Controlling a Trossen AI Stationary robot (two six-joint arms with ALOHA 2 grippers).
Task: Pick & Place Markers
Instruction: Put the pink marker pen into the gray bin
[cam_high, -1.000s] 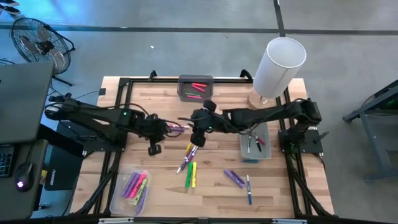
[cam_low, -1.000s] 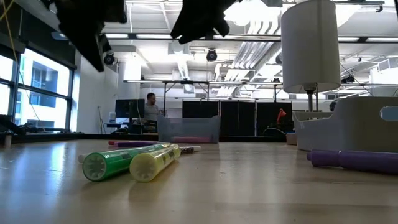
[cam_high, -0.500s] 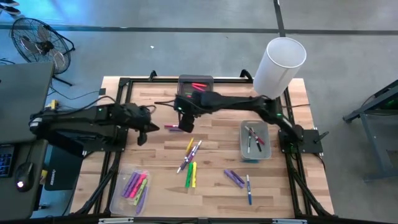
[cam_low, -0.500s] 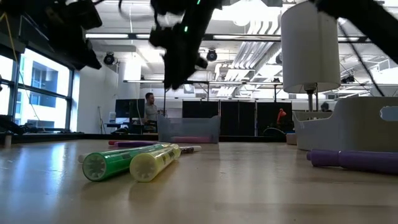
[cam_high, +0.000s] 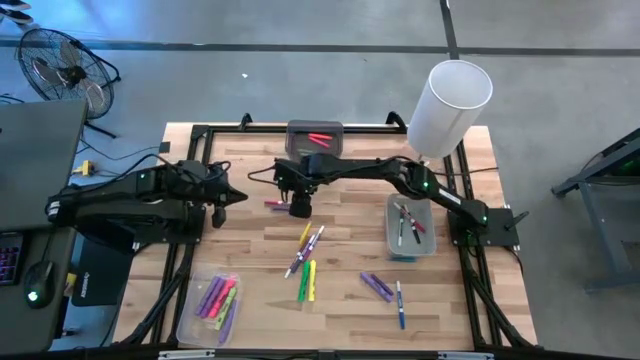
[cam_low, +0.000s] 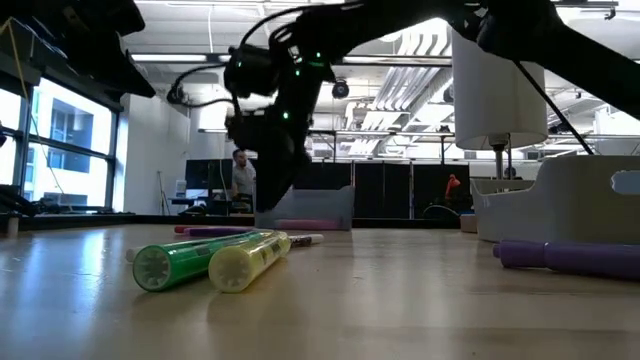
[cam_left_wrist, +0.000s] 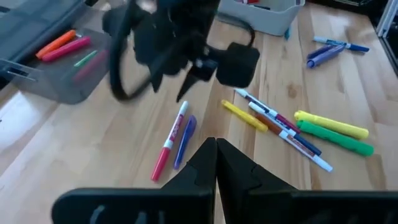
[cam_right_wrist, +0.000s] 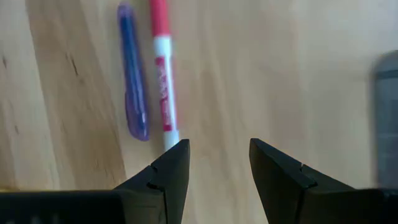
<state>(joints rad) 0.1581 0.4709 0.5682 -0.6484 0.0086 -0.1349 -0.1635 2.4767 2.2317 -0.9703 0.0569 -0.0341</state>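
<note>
High view: the open right gripper (cam_high: 299, 207) is moving down just right of the pink-and-white marker (cam_high: 277, 205) lying crosswise at frame centre, while the shut left gripper (cam_high: 219, 214) is being kept farther left.

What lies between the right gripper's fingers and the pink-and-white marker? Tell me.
Only bare wood: the right wrist view shows the open right gripper just short of the pink-and-white marker, which lies beside a purple pen.
</note>
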